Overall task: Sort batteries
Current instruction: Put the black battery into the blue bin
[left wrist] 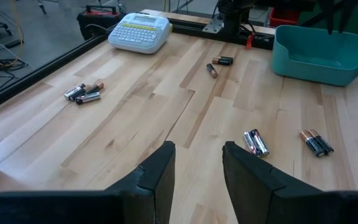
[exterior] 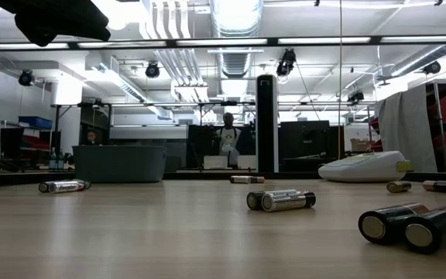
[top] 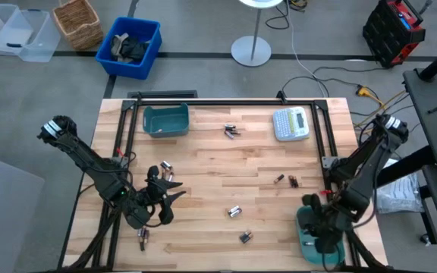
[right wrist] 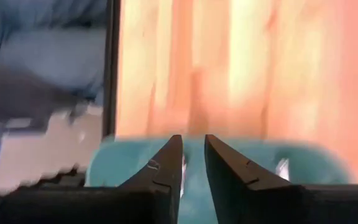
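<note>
Batteries scattered; both arms reaching in from the sides.
Left gripper (top: 167,199) open and empty, nearest pair of batteries (top: 165,164) just beyond it, lying crosswise. Right gripper (top: 326,236) over the teal bin (top: 303,235), fingers narrowly apart, nothing visibly held.

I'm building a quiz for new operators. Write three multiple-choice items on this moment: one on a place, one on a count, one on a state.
1. The right gripper is over:
A a battery pile
B the right-edge teal bin
C the floor

2. Teal bins on the table:
A one
B two
C three

3. The left gripper is:
A shut on a battery
B shut, empty
C open, empty

Key:
1 B, its wrist view looks down into teal.
2 B, the far-left teal bin plus the right-edge one.
3 C, bare wood shows between its parted fingers.
</note>
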Controlling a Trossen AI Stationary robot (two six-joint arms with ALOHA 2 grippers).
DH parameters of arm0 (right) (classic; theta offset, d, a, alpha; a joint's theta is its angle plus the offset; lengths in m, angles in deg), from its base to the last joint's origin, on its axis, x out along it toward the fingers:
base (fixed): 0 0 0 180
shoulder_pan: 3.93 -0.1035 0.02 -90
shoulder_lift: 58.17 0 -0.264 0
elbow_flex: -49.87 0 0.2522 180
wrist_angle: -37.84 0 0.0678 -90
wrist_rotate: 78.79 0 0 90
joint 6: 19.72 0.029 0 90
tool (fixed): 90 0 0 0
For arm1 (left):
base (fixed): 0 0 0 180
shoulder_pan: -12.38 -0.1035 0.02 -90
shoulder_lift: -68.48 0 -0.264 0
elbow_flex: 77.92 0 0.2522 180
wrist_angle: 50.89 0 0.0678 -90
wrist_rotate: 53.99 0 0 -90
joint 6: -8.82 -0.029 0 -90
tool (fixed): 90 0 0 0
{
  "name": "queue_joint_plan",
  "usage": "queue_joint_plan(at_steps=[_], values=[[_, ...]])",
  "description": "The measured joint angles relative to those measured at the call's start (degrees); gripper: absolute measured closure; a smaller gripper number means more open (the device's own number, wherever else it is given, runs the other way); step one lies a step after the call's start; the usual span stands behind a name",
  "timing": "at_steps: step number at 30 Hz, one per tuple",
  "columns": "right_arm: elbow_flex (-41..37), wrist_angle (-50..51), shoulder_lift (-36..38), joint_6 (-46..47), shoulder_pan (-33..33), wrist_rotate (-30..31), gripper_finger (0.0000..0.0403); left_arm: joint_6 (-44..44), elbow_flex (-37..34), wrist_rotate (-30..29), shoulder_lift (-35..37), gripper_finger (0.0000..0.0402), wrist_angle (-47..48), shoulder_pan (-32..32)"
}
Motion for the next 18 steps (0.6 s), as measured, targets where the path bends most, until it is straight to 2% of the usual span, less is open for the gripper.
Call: queue_joint_plan(at_steps=[5, 12, 18], values=[[2.69, -0.29, 0.00, -8.59, 4.90, 7.20, 0.0363, 0.00, 0.00, 0.01, -0.01, 0.0286, 0.00, 0.00], [5.77, -0.27, 0.00, -9.74, 13.02, 15.11, 0.0365, 0.50, 0.00, 0.02, -0.01, 0.0286, -0.03, 0.04], [6.09, -0.25, 0.00, -14.58, 19.41, 19.87, 0.0364, 9.80, 0.00, 3.04, 0.00, 0.0286, -0.07, 0.00]])
